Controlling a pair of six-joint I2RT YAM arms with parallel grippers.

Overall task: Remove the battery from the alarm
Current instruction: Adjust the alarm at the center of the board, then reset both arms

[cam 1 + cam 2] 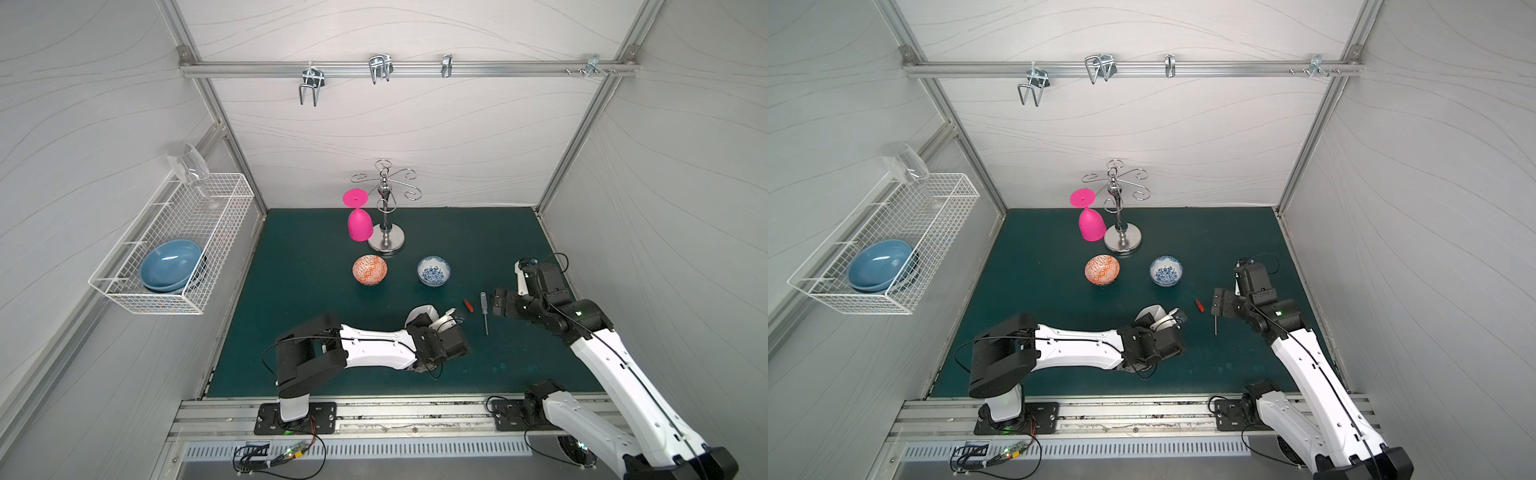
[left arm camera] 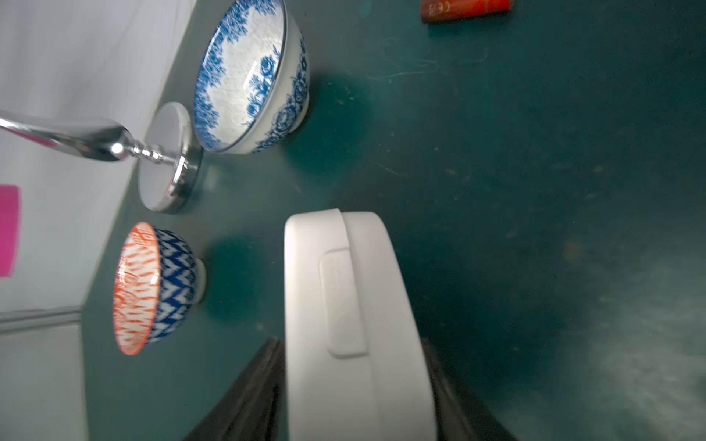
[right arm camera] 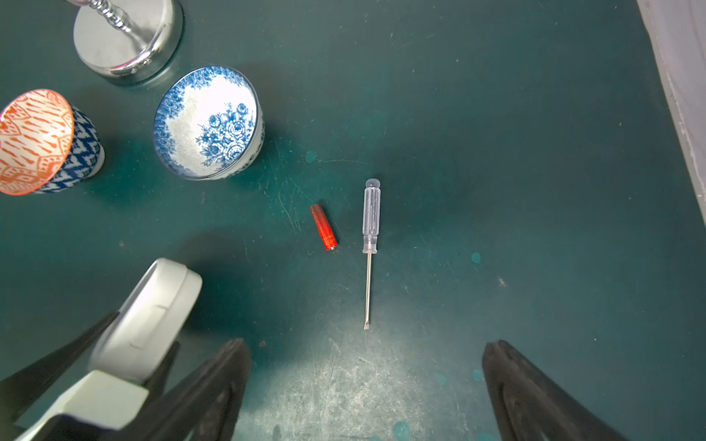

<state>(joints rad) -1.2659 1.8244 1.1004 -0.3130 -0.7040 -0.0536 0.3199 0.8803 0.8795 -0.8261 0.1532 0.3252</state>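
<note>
The left end effector pinches the alarm by its sides, a dark finger flush against each edge. The white shell is tilted up off the green desk, and a raised oblong panel shows on it in the left wrist view. The battery is out of the alarm and lies flat on the desk, just right of the alarm and apart from it. In both top views it is a small red stick between the left end effector and the screwdriver. The screwdriver lies just right of the battery and roughly parallel to it, clear handle toward the far side and tip toward the near side, not touching it. The right end effector is spread wide with nothing between its fingers and hangs over the desk at the screwdriver's right. Farther back stand a blue-flowered bowl and, to its left, an orange-patterned bowl. Behind them are a chrome stand and an upturned pink cup just left of the stand's base.
</note>
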